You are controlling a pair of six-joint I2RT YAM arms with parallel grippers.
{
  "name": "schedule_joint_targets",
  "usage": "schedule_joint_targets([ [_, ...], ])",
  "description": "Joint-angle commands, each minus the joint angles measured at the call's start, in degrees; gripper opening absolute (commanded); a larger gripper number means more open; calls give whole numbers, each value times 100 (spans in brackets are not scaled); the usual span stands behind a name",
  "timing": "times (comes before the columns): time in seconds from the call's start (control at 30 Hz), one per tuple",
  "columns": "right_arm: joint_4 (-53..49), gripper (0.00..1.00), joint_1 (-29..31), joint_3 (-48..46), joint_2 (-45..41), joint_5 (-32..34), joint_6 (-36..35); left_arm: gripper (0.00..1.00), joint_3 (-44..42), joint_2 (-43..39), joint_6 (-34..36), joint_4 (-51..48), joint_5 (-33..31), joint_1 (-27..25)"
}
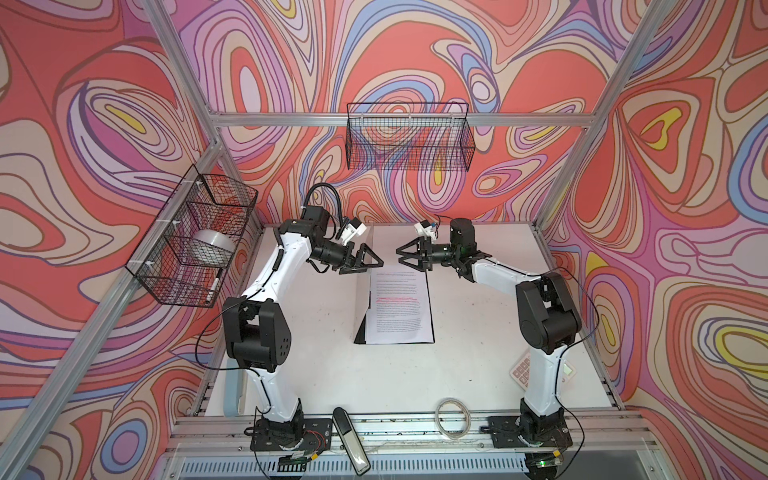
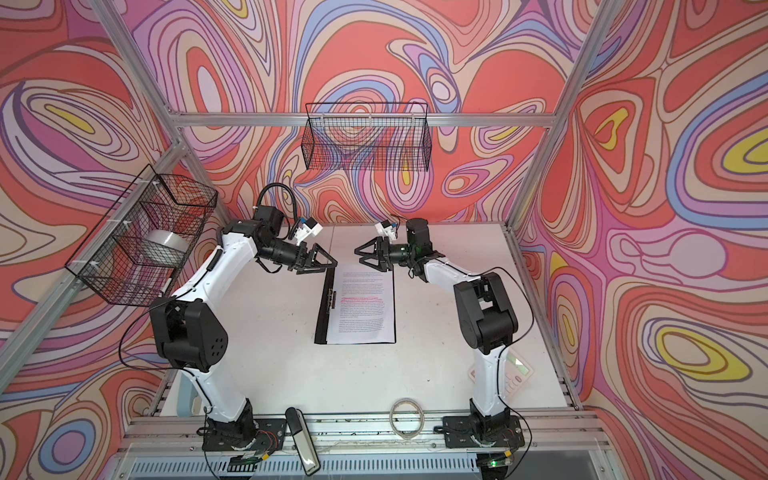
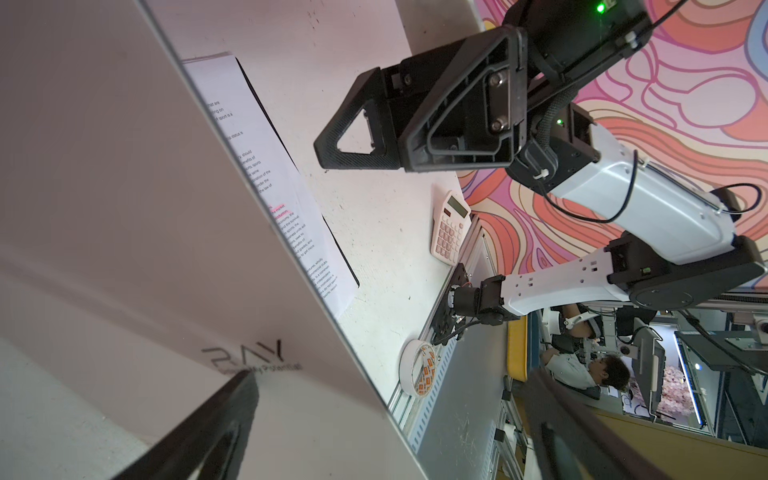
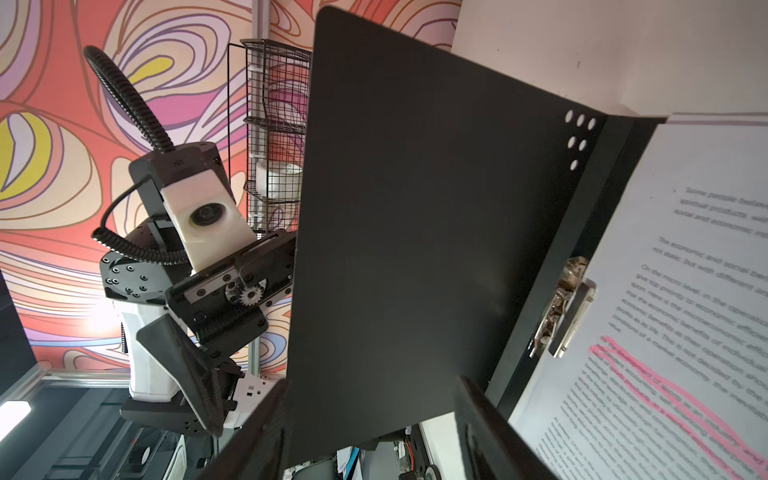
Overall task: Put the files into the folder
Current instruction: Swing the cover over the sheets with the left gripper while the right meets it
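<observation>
Folder point(image 1: 360, 303) cover standing upright — likely stiff, light (files point(image 1: 399, 307) floppy, lying inside); pinching far edge looking best. Left gripper point(image 1: 368, 266) gaping, right gripper point(image 1: 398, 257) parted, neither clamping.

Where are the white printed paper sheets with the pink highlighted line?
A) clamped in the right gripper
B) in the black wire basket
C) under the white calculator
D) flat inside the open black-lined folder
D: the white printed sheets lie flat on the open folder, beside its metal spine clip.

Left gripper point(image 1: 370, 264) fingers spread, right gripper point(image 1: 398, 255) fingers parted
</observation>
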Motion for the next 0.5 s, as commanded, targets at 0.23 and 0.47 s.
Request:
schedule_joint_targets([
  [0.23, 1345, 65, 99, -55, 266, -263, 988, 100, 267, 237, 597, -660, -11, -425],
  [0.47, 1427, 68, 117, -55, 356, -280, 1067, 100, 380, 78, 420, -455, -139, -445],
])
